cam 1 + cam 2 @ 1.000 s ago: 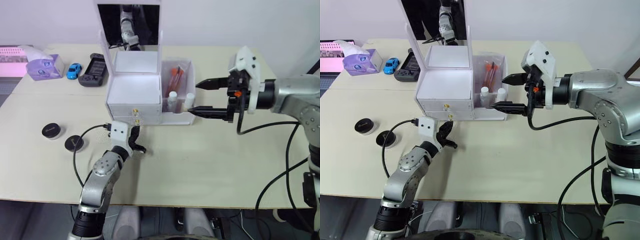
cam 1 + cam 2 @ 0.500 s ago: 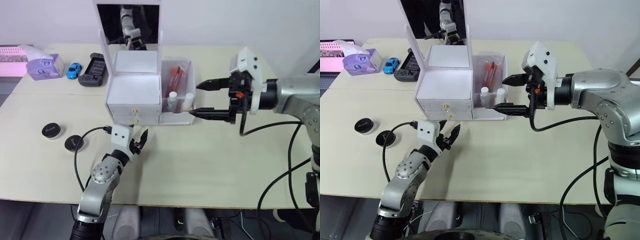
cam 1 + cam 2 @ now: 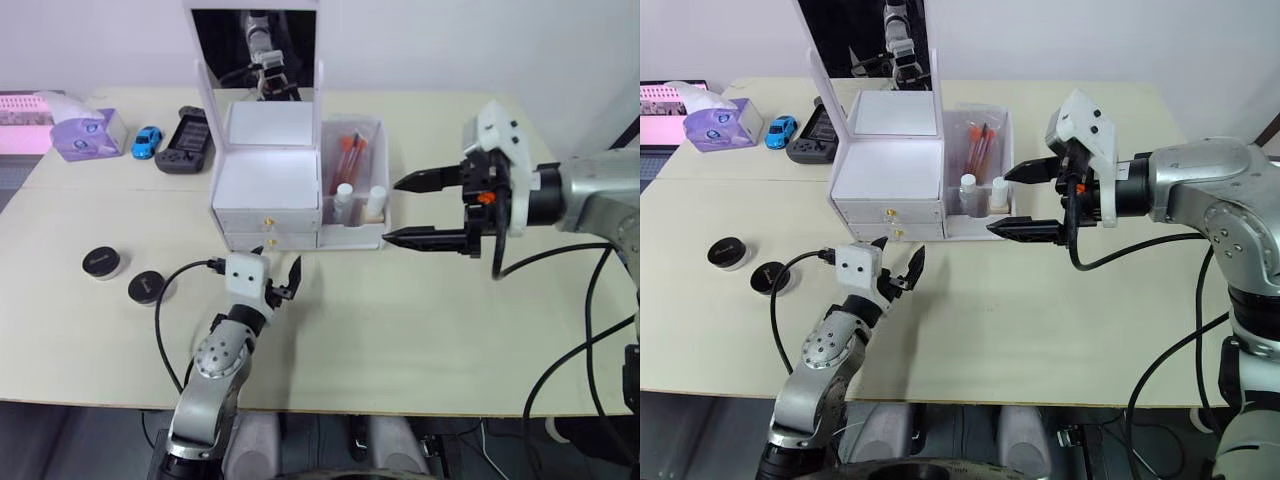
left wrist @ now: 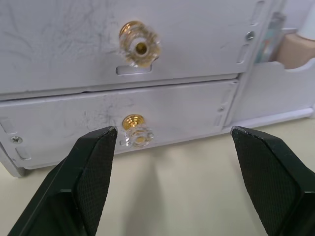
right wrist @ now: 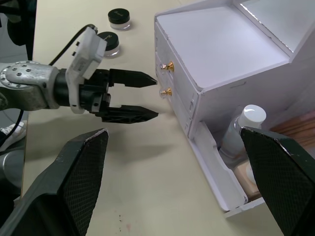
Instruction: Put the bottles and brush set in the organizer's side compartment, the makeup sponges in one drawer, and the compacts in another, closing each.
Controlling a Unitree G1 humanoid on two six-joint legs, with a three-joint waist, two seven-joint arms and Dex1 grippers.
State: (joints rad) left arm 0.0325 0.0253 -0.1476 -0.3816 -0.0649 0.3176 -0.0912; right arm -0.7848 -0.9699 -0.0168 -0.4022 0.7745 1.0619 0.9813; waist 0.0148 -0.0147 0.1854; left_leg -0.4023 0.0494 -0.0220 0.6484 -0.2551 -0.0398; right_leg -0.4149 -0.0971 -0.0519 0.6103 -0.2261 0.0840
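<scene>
Pale beige desk (image 3: 420, 330) under a plain white wall. Near the middle, toward the back, a white organizer (image 3: 268, 190) with a raised mirror lid (image 3: 256, 45) and two drawers stacked in its front, both shut, each with a small gold-and-clear knob: upper knob (image 4: 139, 45), lower knob (image 4: 136, 133). On the organizer's right, a white side compartment (image 3: 358, 232) holding two white-capped bottles (image 3: 344, 200) at the front and a red-handled brush set (image 3: 350, 152) leaning behind them.

Left tool (image 3: 280, 280) low over the desk just in front of the drawers, fingers spread wide apart, nothing between them; in the left wrist view, one black finger (image 4: 88, 169) just beside the lower knob, apparently not touching it, the other well off to the side. Right tool (image 3: 410, 210) held level just to the right of the side compartment, fingers likewise parted and empty, tips pointing toward the compartment wall.

Two round black compacts (image 3: 105, 263) resting on the desk to the left of the organizer, close together, well apart from both tools. At the far left back edge, a purple tissue pack (image 3: 88, 132), a small blue toy car (image 3: 148, 141) and a dark handheld controller (image 3: 186, 140).
</scene>
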